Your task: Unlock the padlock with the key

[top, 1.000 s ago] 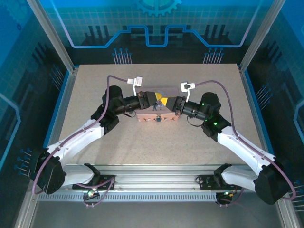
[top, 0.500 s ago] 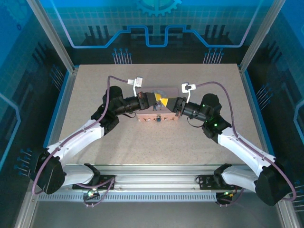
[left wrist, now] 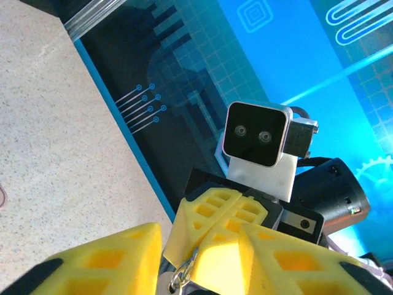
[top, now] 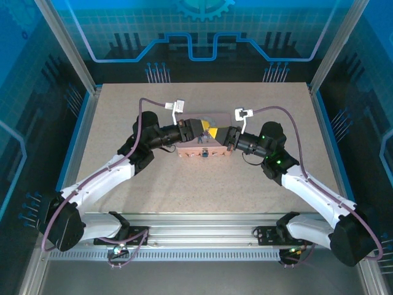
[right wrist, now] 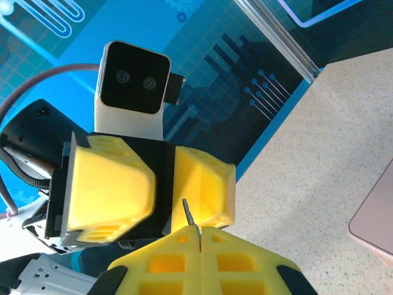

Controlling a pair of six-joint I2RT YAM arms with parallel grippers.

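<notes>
The right gripper held the key clamped between closed fingers, blade aimed at the left gripper, which was open, though whether a padlock was between its fingers could not be told; slight misalignment risked jamming, bending or dislodging the key.

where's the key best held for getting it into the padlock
By its head, flat faces between the pads, coming from the end opposite the tip, leaving the thin blade free. The right claw is shut on it that way: the key juts from the finger seam towards the left claw, its head hidden.
</notes>
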